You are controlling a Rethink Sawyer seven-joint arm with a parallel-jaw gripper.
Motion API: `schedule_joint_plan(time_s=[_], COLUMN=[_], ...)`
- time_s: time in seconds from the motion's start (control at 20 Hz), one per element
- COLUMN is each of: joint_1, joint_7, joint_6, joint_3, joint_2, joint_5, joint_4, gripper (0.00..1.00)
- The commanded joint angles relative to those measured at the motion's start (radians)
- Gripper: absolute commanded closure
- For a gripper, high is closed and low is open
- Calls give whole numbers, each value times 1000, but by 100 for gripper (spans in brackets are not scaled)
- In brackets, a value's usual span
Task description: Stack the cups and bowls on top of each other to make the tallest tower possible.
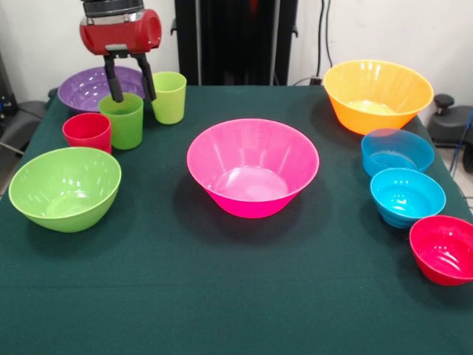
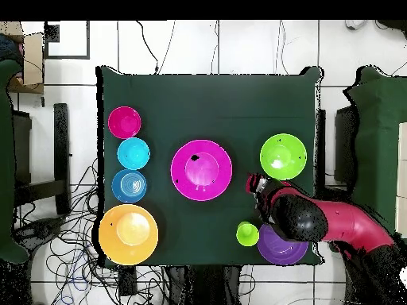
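My gripper (image 1: 133,95) is open at the table's far left in the front view. Its two black fingers (image 1: 114,85) show against the back rim of the green cup (image 1: 122,120) in that view; I cannot tell if they touch it. The red cup (image 1: 87,132) stands left of that cup and the lime cup (image 1: 169,96) right of it, only the lime one also visible in the overhead view (image 2: 247,233). The purple bowl (image 1: 92,87) lies behind them. The large pink bowl (image 1: 253,166) sits mid-table and the lime-green bowl (image 1: 65,187) at front left. All stand apart, upright, unstacked.
The orange bowl (image 1: 378,95) stands at the far right. Below it run the blue bowl (image 1: 397,151), the turquoise bowl (image 1: 407,196) and the small red bowl (image 1: 446,249). In the overhead view the arm (image 2: 318,218) covers the green cup and part of the purple bowl (image 2: 282,248).
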Motion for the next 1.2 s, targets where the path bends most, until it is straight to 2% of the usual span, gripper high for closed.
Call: schedule_joint_plan(time_s=[0.05, 0.45, 0.95, 1.2], joint_1=[14, 3, -61, -85], joint_7=[-146, -173, -257, -277], joint_6=[88, 102, 190, 204], joint_3=[-30, -33, 11, 25], joint_2=[80, 129, 156, 172], joint_5=[-118, -156, -164, -179], joint_4=[11, -41, -96, -110], gripper=[0, 0, 0, 0])
